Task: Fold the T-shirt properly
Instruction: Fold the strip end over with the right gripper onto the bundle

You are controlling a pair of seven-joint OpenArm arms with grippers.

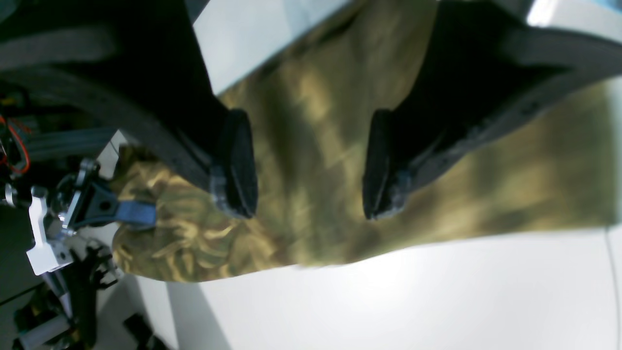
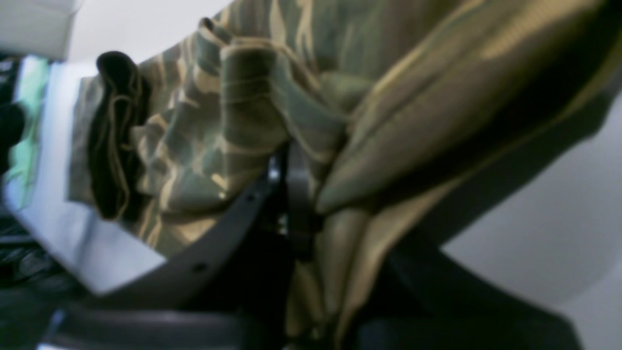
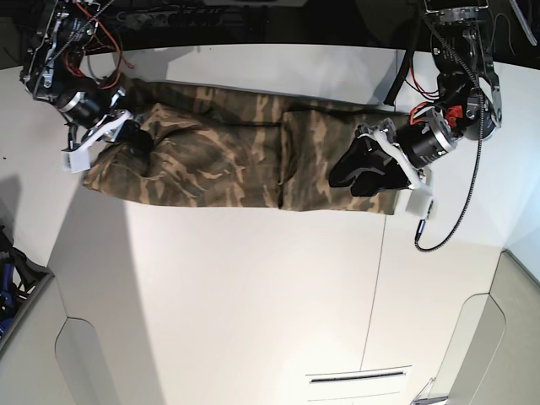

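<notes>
Now the T-shirt (image 3: 228,156) lies stretched out in a long camouflage band along the far edge of the white worktop (image 3: 253,287), running from near the far left corner across towards the far right side, with its long near edge fairly straight and a vertical fold line showing a little right of its middle. Over at the left end of that band in the base view, the right gripper (image 3: 139,139) is down in the cloth, and its wrist camera shows bunched folds of the T-shirt (image 2: 252,112) pressed in between the dark fingers (image 2: 228,228), the jaws clenched on the fabric with ridges of brown and olive print piling up just beyond them. At the other end of the band, the left gripper (image 3: 350,169) hangs over the shirt near its right-hand end; from its wrist camera the two black pads (image 1: 238,165) stand well apart with blurred camouflage cloth (image 1: 311,160) visible between them, so those jaws are released, and whether the tips touch the fabric is hard to tell through the blur. That same view also catches the right gripper (image 1: 124,211) at the far end of the shirt, with crumpled cloth gathered around it. White worktop (image 1: 413,301) shows bare beside the shirt's edge.
</notes>
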